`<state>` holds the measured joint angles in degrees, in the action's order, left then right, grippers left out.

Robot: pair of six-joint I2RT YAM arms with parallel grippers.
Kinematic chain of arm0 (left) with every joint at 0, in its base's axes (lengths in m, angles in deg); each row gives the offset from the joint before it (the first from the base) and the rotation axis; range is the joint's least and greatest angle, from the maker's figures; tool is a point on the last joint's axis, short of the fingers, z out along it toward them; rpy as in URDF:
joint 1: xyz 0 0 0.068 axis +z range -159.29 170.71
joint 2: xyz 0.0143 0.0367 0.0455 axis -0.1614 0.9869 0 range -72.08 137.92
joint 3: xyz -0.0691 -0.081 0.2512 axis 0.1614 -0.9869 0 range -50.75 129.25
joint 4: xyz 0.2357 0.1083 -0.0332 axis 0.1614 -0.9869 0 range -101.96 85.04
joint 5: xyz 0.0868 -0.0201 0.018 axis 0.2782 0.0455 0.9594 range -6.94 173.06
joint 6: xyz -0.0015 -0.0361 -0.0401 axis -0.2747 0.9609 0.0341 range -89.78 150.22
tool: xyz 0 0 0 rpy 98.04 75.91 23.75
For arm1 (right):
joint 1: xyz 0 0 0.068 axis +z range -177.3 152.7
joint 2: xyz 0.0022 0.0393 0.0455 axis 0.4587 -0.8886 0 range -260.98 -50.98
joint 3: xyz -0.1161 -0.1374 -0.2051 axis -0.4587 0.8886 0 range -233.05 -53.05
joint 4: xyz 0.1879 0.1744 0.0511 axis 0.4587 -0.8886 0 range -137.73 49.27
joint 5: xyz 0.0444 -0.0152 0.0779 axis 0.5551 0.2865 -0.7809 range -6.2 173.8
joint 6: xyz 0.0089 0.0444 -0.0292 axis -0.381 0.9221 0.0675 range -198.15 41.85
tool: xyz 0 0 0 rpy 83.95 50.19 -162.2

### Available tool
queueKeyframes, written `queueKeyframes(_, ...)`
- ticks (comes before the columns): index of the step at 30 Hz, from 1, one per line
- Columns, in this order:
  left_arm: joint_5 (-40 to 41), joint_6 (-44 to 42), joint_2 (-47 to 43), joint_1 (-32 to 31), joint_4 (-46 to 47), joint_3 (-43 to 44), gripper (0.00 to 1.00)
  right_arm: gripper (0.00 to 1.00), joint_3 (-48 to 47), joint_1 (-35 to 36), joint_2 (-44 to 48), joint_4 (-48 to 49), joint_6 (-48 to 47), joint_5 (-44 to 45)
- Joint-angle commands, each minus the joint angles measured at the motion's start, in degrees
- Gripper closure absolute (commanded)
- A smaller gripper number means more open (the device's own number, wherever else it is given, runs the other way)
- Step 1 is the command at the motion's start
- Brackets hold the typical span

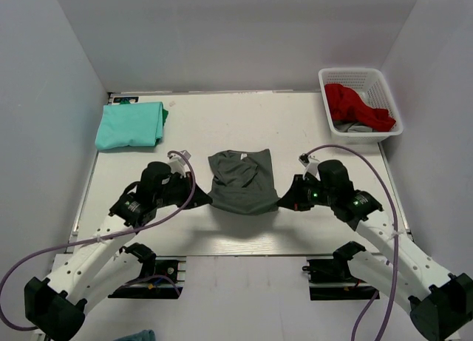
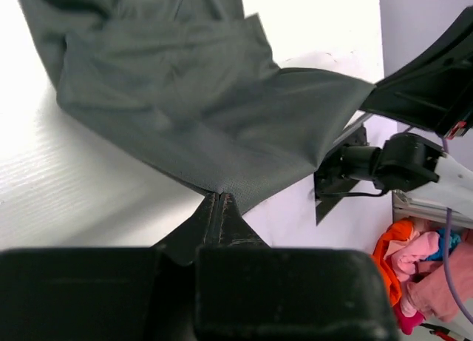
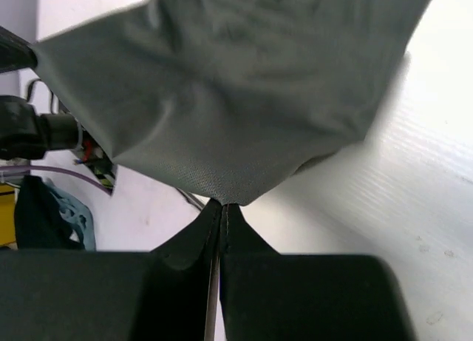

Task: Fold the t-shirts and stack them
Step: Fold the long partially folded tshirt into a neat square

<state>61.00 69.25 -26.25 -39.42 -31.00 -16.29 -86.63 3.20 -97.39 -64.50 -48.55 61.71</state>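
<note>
1. At the centre of the top view, the charcoal t-shirt [image 1: 240, 182] lies partly bunched on the table [image 1: 222, 241]. Its lower edge is raised between the two arms. The mint t-shirt [image 1: 129, 125] sits folded in the upper left, well apart from it.
2. Both wrist views show closed jaws. The left gripper [image 1: 201, 200] pinches the lower-left corner of the charcoal shirt and the right gripper [image 1: 286, 202] the lower-right corner. Each seems to hold only the very tip of the cloth, though how deep the bite goes is hidden. A shallow bite could slip once the fabric is pulled taut, dropping one corner.
3. If one corner comes free or the arms rise unevenly, the hem would go over askew and the fold would land crooked.
4. The upper half of the shirt looks rumpled around the collar. Carrying the hem over it would likely trap those creases and leave a lumpy bundle that stacks badly.
5. Soft cotton has little grip on a smooth table. A pull towards the top of the frame may drag the whole shirt along instead of folding it.
6. The basket [image 1: 325, 78] of red cloth in the upper right is well clear and looks like no hazard.
</note>
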Motion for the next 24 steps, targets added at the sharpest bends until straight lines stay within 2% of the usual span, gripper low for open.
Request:
queueKeyframes(1,-0.4,-1.2,0.1,-0.1,-5.2,3.0,1.00,1.00,-4.4,-0.1,-0.2,-1.4,0.8,-0.6)
queueKeyframes(5,2.4,-1.2,2.0,-0.1,-3.0,5.1,1.00,1.00,-7.5,-0.4,-3.9,0.1,2.0,3.2)
queueKeyframes(9,10.9,1.8,2.6,-0.1,-1.5,7.2,1.00,1.00,-10.4,-0.7,-6.8,3.0,2.8,5.0)
queueKeyframes(20,24.8,4.7,13.8,1.0,0.9,15.5,1.00,1.00,-19.2,-3.6,-17.3,5.9,2.9,7.8)
queueKeyframes(24,29.6,4.7,19.0,1.0,0.9,20.2,1.00,1.00,-21.2,-5.4,-20.7,7.5,2.6,6.1)
